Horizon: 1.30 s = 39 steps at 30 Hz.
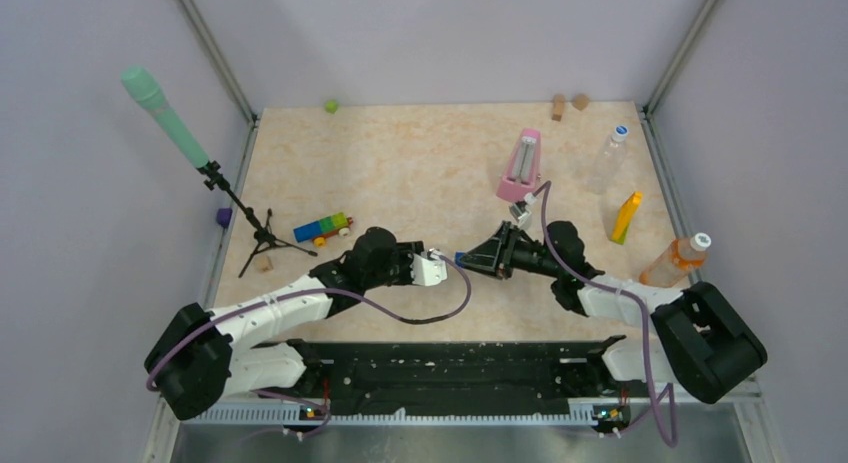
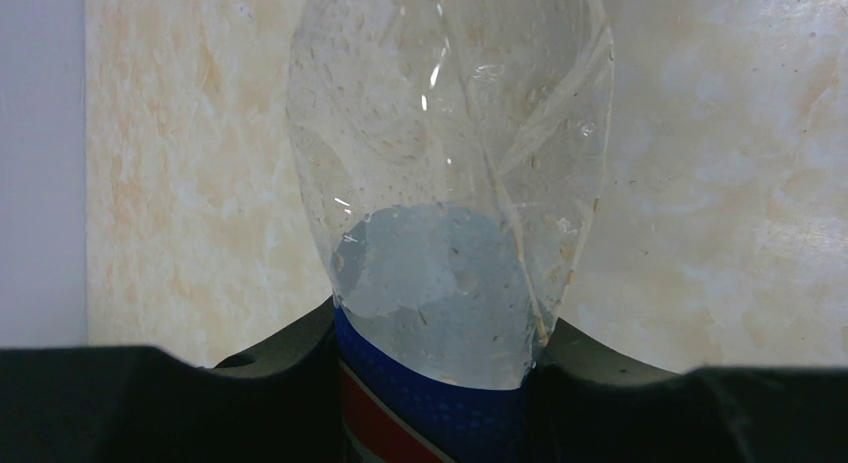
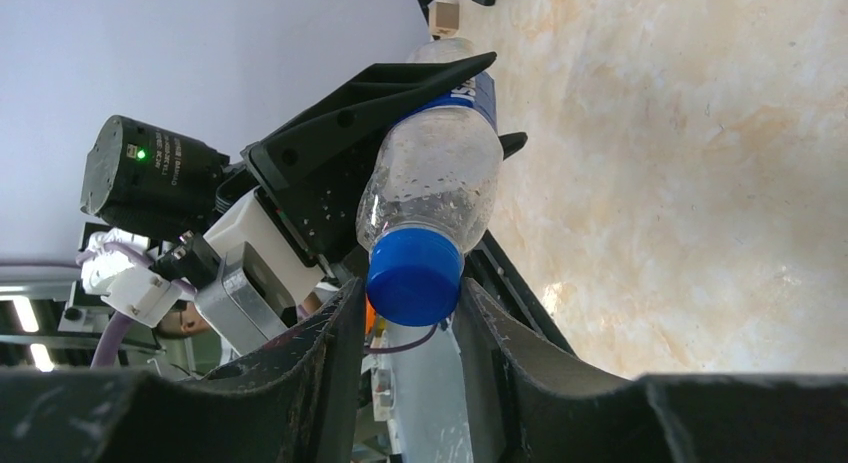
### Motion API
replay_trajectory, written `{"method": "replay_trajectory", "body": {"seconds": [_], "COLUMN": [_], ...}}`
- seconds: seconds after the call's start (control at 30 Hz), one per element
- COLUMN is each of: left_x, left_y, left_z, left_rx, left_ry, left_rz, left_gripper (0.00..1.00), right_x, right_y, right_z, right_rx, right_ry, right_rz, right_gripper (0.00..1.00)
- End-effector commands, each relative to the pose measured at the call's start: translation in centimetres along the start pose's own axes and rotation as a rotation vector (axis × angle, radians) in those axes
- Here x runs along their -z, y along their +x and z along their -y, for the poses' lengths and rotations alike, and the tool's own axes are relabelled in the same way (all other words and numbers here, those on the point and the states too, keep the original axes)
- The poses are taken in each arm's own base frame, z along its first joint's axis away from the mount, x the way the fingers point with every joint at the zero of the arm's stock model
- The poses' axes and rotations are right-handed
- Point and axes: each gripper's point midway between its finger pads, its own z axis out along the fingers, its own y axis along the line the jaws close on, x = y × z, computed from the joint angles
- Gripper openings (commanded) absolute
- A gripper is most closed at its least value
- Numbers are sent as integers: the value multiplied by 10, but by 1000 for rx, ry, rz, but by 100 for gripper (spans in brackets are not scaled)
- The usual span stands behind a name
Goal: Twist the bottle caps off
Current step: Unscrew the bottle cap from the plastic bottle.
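— Where was the short bottle at that moment?
— The short clear bottle (image 3: 435,173) hung between my two grippers, over the near middle of the table (image 1: 400,163). It lay roughly level, with its neck pointing toward my right arm

— What was your left hand doing?
— My left gripper (image 2: 435,393) was clamped on it. Through the left wrist camera I saw my dark fingers (image 2: 280,368) pressed to both sides of the blue label (image 2: 440,413), and the clear, creased body rose past them

— And the right?
— My right gripper (image 3: 412,318) was still part open round the dark blue cap (image 3: 415,276). The cap sat at the very tips with a finger (image 3: 330,363) at each side. It faced my right wrist camera almost end-on and was seated on the neck

— Where were the other two bottles?
— Both were at the right side of the table, well apart from my grippers. The tall clear bottle (image 1: 608,158) was toward the far right corner with its pale cap (image 1: 621,131) on. The orange bottle (image 1: 668,266) was nearer, by the right edge and just beside my right arm, with its white cap (image 1: 700,242) on

— Was anything else close by?
— The yellow object (image 1: 626,216) lay between those two bottles, and the pink metronome (image 1: 522,168) stood just beyond my right gripper
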Motion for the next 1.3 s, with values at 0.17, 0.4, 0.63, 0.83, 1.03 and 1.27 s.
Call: {"method": "replay_trajectory", "body": {"seconds": [0.17, 0.4, 0.63, 0.83, 1.03, 1.27], "left_x": [-1, 1, 12, 24, 33, 32], "left_y": [-17, -26, -47, -66, -76, -74], "left_z": [-7, -1, 11, 17, 21, 23], "left_rx": [-17, 19, 119, 127, 121, 122], "left_ry": [-14, 27, 161, 241, 287, 300], "left_rz": [69, 107, 240, 340, 383, 370], "left_gripper": [0, 0, 0, 0, 0, 0], "right_x": [-7, -8, -5, 5, 14, 16], "right_y": [-7, -5, -11, -11, -6, 5], "right_z": [-17, -12, -9, -23, -32, -22], "right_rx": [77, 195, 569, 980, 1317, 1588], "right_ry": [-45, -29, 51, -1, -58, -95], "right_rz": [4, -25, -47, 8, 38, -52], "right_gripper": [34, 0, 0, 0, 0, 0]}}
